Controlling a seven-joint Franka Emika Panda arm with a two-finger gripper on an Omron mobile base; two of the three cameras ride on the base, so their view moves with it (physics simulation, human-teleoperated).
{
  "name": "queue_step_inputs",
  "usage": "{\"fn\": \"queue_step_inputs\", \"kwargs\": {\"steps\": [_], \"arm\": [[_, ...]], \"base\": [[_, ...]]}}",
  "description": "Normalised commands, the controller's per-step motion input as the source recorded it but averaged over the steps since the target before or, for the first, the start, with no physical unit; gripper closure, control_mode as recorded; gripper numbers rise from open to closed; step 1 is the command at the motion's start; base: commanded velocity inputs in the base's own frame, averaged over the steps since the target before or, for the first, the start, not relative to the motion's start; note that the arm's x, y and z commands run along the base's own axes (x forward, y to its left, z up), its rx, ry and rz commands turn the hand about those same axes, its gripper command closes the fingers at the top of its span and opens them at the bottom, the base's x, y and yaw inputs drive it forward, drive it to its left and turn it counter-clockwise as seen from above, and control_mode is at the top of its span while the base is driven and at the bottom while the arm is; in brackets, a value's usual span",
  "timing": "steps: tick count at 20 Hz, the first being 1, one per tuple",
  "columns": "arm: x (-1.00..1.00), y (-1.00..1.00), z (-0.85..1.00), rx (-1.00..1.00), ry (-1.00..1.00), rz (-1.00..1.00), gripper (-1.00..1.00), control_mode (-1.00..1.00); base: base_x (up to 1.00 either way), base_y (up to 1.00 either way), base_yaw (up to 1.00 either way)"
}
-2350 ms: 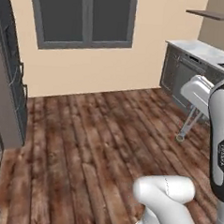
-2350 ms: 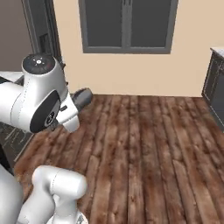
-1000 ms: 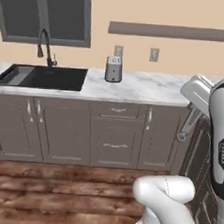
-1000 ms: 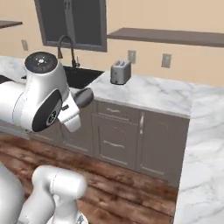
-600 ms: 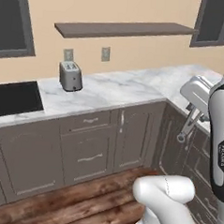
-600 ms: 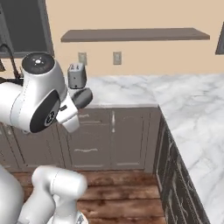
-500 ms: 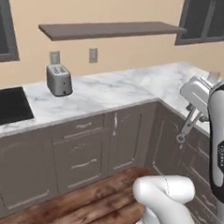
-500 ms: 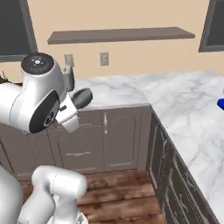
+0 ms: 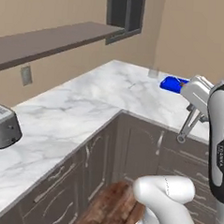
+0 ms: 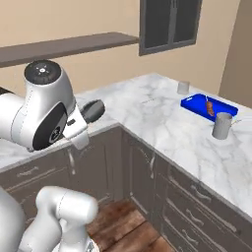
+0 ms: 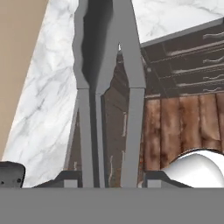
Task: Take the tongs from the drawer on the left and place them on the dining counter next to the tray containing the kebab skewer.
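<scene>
Gripping the tongs (image 11: 109, 92), the hand (image 9: 193, 120) hangs above the wooden floor (image 10: 125, 231), clenched on their two slim grey metal arms; in the hand view those arms run up the middle of the picture and widen toward their far ends, and in the left base view the tongs slant down below the hand to a small ring end. Well beyond the hand, on the white grey-veined marble table (image 10: 162, 123), lies the shallow bright blue tray (image 10: 209, 108) with rounded corners, and the kebab skewer (image 10: 209, 107) with its reddish-brown pieces rests inside it. A grey cup (image 10: 221, 126) stands just beside the tray on its near side, and a second grey cup (image 10: 183, 87) stands near the tray on its far side. Grey-brown cabinet fronts with silver handles run under the marble. A metal toaster (image 9: 4, 125) sits on the marble far from the tray, below a long brown wall shelf (image 9: 52, 40). Compared with half a second ago, the whole scene has swung, so the camera has moved: the tray is now in plain view on the marble and the toaster lies at the left edge of the left base view.
</scene>
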Motion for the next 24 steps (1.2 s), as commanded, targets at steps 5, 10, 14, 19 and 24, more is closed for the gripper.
{"fn": "queue_step_inputs", "kwargs": {"steps": [5, 10, 14, 19, 24], "arm": [[0.0, 0.0, 0.0, 0.0, 0.0, 0.0, 1.0, 1.0], [0.0, 0.0, 0.0, 0.0, 0.0, 0.0, 1.0, 1.0], [0.0, 0.0, 0.0, 0.0, 0.0, 0.0, 1.0, 1.0], [0.0, 0.0, 0.0, 0.0, 0.0, 0.0, 1.0, 1.0], [0.0, 0.0, 0.0, 0.0, 0.0, 0.0, 1.0, 1.0]], "base": [[0.96, 0.32, -0.7], [0.89, 0.15, -0.68], [0.28, -0.22, -0.53], [-0.21, -0.83, -0.37], [-0.06, -1.0, -0.34]]}}
